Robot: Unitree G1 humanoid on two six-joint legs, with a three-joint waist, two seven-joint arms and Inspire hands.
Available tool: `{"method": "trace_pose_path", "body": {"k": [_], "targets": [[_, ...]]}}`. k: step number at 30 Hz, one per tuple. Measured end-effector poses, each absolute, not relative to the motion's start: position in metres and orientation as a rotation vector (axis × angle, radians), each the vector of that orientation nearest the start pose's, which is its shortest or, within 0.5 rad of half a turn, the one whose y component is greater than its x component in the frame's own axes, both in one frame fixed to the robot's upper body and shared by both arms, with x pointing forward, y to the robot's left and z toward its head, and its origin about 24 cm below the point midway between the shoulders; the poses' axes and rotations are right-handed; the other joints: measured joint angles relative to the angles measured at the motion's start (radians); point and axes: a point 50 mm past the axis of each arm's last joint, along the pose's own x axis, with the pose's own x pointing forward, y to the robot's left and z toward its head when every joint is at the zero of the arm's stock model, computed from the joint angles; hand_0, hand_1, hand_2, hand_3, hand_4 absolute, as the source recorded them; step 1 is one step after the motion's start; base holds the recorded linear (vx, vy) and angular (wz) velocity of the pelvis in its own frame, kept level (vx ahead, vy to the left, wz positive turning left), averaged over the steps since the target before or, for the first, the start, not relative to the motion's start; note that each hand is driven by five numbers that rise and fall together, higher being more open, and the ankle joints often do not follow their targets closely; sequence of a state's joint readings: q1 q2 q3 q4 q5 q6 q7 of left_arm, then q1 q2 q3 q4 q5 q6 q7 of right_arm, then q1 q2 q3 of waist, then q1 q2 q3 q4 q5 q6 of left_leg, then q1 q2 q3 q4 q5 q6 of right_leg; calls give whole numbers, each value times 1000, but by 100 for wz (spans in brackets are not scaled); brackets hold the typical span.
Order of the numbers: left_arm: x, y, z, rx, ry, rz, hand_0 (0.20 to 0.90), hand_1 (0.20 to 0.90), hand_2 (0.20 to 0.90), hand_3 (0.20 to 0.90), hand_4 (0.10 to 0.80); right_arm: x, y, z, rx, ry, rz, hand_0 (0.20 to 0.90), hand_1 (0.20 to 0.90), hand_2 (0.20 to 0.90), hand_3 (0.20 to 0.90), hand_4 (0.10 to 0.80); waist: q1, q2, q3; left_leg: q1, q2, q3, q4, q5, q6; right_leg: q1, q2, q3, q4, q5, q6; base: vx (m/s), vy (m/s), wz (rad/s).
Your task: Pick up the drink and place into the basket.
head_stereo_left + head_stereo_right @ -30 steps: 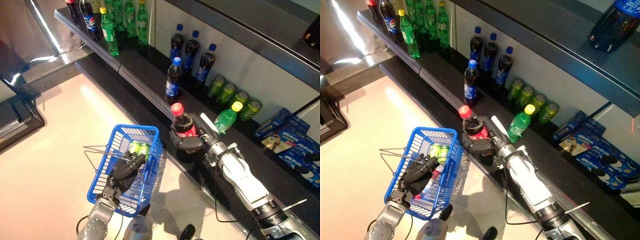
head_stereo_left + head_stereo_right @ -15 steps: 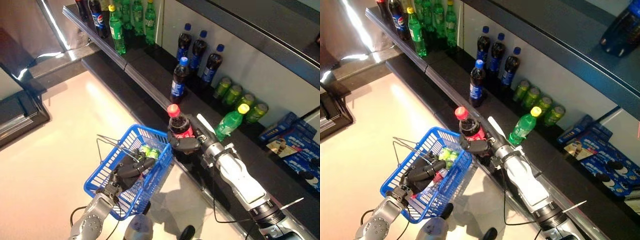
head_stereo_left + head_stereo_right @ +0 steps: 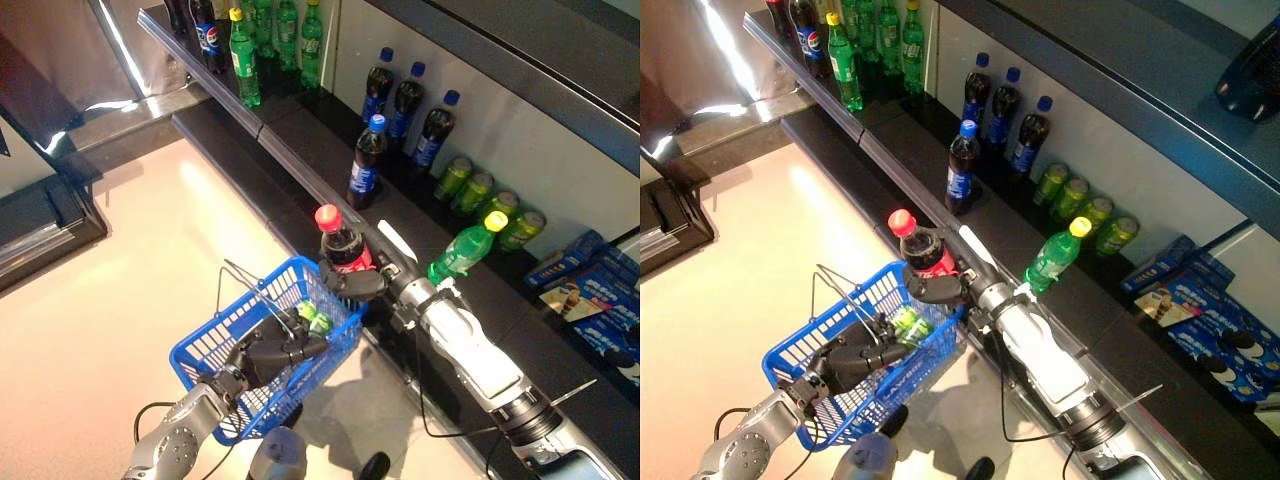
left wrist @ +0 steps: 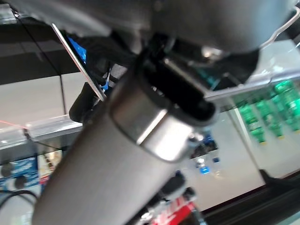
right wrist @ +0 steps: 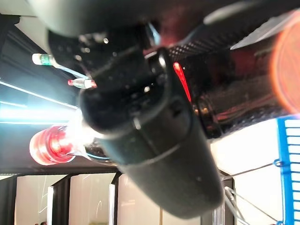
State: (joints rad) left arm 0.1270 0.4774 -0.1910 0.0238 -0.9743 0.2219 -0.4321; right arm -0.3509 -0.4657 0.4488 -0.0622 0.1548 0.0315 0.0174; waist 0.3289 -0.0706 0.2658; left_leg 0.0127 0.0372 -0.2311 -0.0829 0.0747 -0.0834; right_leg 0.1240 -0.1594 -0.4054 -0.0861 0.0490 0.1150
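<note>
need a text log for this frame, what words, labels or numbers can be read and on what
None can be read.
Red label of the red-capped dark cola bottle in the right hand: print too blurred.
Blue labels of the blue-capped dark bottles on the black shelf: too small.
Blue flat packets at the shelf's right end: blurred.
Green cans in the blue plastic basket: unreadable.

A grey cylindrical arm section (image 4: 126,140) runs diagonally across the view and fills most of it. Behind it, a thin metal wire (image 4: 77,61) crosses a patch of blue basket (image 4: 77,49). Green bottles (image 4: 269,110) stand in a row at one edge. Fingers not visible.
</note>
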Motion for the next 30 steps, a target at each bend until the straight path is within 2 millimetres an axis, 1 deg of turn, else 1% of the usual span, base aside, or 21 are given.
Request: {"method": "trace_pose_path", "body": {"k": [10, 16, 20, 21, 24, 26, 28, 30], "targets": [[211, 173, 11, -572, 359, -601, 300, 300, 300, 200, 100, 288, -104, 116, -379, -243, 513, 300, 300, 300, 200, 100, -2, 1, 1, 0, 0, 0, 0, 0, 0, 0, -1, 0, 0, -1, 0, 0, 0, 0], [215, 169, 19, -556, 334, -644, 300, 300, 300, 200, 100, 285, -98, 110, -390, -222, 557, 300, 300, 300, 200, 100, -2, 2, 1, 0, 0, -1, 0, 0, 0, 0, -1, -1, 0, -1, 1, 0, 0, 0], [215, 165, 30, -531, 299, -696, 300, 300, 300, 200, 100, 283, -93, 101, -401, -188, 588, 300, 300, 300, 200, 100, -1, 2, 1, 0, -1, -2, 0, 0, 0, 1, -1, -2, 0, -1, 1, 0, 0, 0], [215, 166, 34, -494, 292, -717, 300, 300, 300, 200, 100, 284, -94, 96, -399, -168, 586, 300, 300, 300, 200, 100, 0, 2, 1, 0, -1, -4, 0, 0, 0, 1, -1, -3, 0, -1, 1, 0, 0, 0], [215, 165, 34, -474, 300, -726, 300, 300, 300, 200, 100, 286, -96, 93, -414, -153, 576, 300, 300, 300, 200, 100, 1, 2, 1, 1, -2, -7, 0, 0, 0, 4, -1, -6, 0, -2, 1, 6, -1, 2], [213, 163, 32, -467, 314, -738, 300, 300, 300, 200, 100, 289, -98, 87, -423, -128, 565, 300, 300, 300, 200, 100, 1, 2, 1, 1, -3, -12, 1, 0, 0, 8, -2, -12, 0, -3, 2, 15, -2, 10], [213, 162, 31, -453, 331, -754, 300, 300, 300, 200, 100, 292, -101, 77, -444, -79, 550, 300, 300, 300, 200, 100, 0, 2, 1, 1, -6, -25, 2, 1, -1, 16, -3, -27, 0, -7, 4, 8, -6, 16], [214, 161, 34, -450, 329, -782, 300, 300, 300, 200, 100, 293, -102, 63, -490, -16, 549, 300, 300, 300, 200, 100, 6, 2, 1, 1, -7, -27, 2, 1, -1, 17, -3, -29, 0, -8, 4, 1, -3, 4]]}}
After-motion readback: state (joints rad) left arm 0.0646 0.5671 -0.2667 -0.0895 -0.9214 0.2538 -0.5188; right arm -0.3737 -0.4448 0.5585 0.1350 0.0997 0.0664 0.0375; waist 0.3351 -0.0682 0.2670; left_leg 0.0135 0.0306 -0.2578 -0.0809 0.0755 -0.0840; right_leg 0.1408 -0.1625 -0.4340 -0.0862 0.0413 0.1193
